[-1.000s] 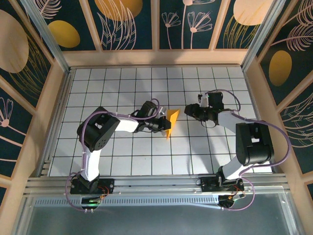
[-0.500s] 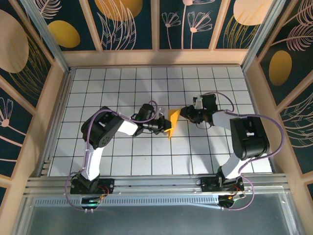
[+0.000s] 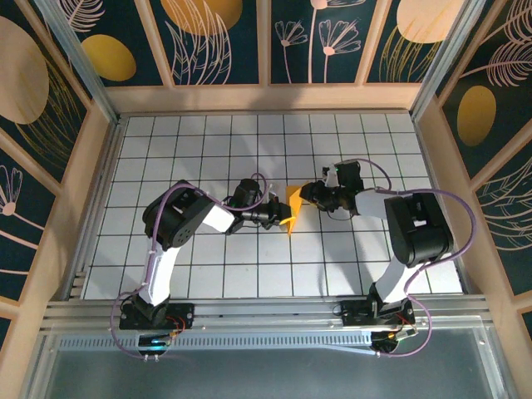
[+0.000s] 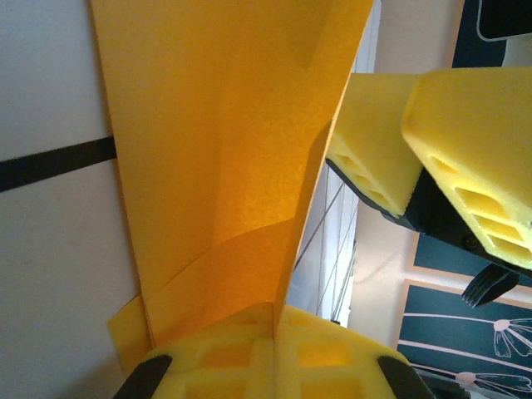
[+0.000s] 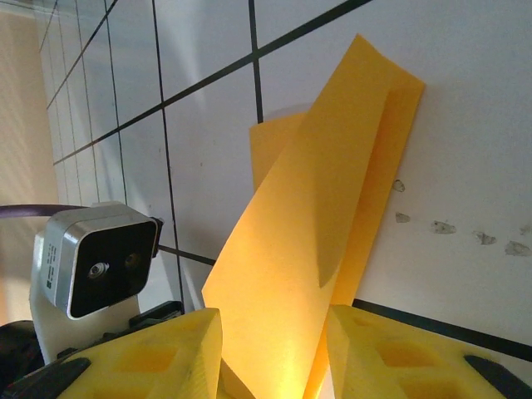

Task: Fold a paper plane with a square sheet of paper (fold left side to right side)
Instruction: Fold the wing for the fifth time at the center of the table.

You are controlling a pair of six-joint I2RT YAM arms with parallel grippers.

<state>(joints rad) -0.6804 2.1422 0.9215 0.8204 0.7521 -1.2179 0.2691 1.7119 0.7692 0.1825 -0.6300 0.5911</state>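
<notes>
- The orange-yellow paper [image 3: 292,208] sits near the middle of the table [image 3: 208,150], between the two hands. It is already creased into a narrow shape with overlapping flaps.
- From the left wrist we see the paper [image 4: 224,166] bent along a lengthwise crease, one flap raised.
- From the right wrist the paper [image 5: 332,208] tapers to a point at its far end, close over the white tiles. We cannot tell whether it rests on them.
- The left hand [image 3: 279,215] is on the paper's left. Its pads [image 4: 332,353] are pressed together, pinching the paper's near edge.
- The right hand [image 3: 306,193] is at the paper's far right. Its pads [image 5: 150,353] stand partly apart with the paper between them. We cannot tell whether either pad presses on it.
- The right wrist view also shows the left wrist camera [image 5: 100,258], left of the paper.
- Dark-blue patterned walls [image 3: 216,33] ring the table.
</notes>
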